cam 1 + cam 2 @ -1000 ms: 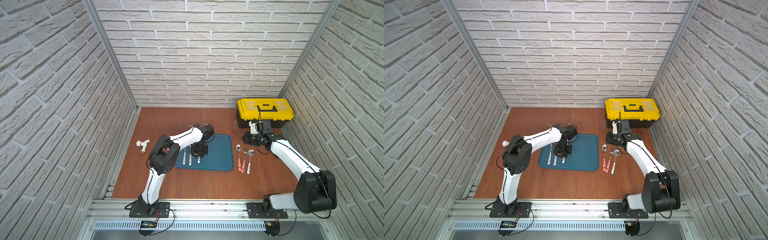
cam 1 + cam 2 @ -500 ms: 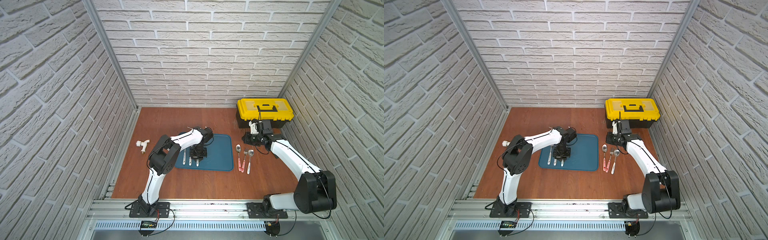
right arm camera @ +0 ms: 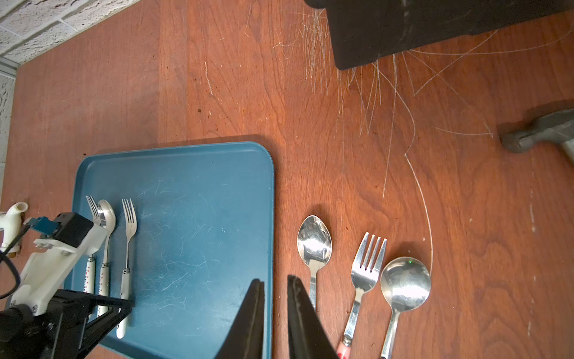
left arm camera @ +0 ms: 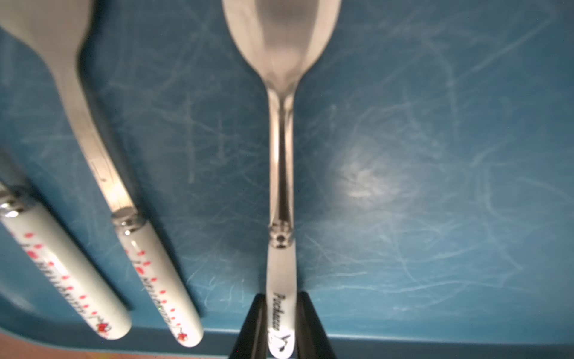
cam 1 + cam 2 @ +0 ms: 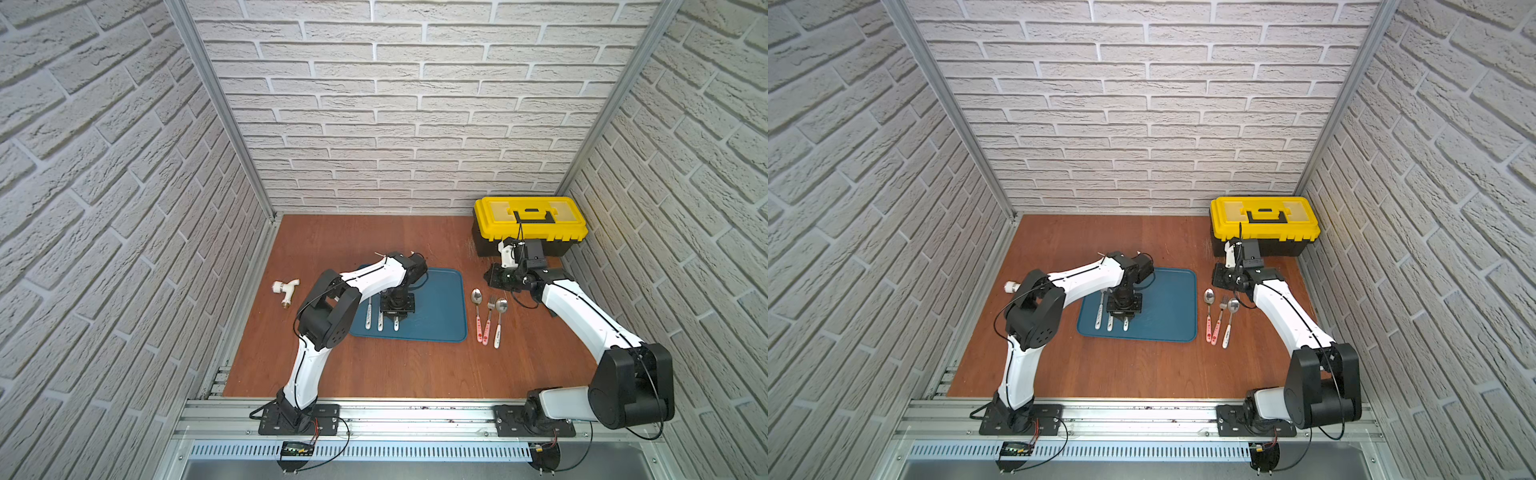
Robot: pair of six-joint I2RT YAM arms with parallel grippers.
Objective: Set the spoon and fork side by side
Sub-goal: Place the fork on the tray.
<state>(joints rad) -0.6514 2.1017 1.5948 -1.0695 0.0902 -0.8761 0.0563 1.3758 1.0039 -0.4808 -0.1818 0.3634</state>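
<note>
Far left: white plastic pipe fitting [image 5: 286, 291], on the brown wooden tabletop [image 5: 374, 365], well left of the blue rectangular plastic tray [image 5: 440, 291].
Tray, left part: steel fork with red-dotted white handle [image 3: 91, 203]; steel spoon with red-dotted white handle [image 3: 107, 216] just beside it; steel fork with black-lettered white handle [image 3: 129, 217], slightly apart; all parallel.
Left arm: left gripper [image 4: 281, 300] over the tray's near edge, clenched on the lettered handle's end.
Right of tray: pink-handled steel spoon [image 5: 476, 297], pink-handled steel fork [image 5: 491, 303], white-handled round steel spoon [image 5: 501, 306], side by side on the tabletop.
Right arm: right gripper [image 3: 275, 279] just off the tray's far right corner, jaws drawn nearly together, nothing between.
Far right: yellow-lidded black plastic toolbox [image 5: 530, 220], behind and right of the tray.
</note>
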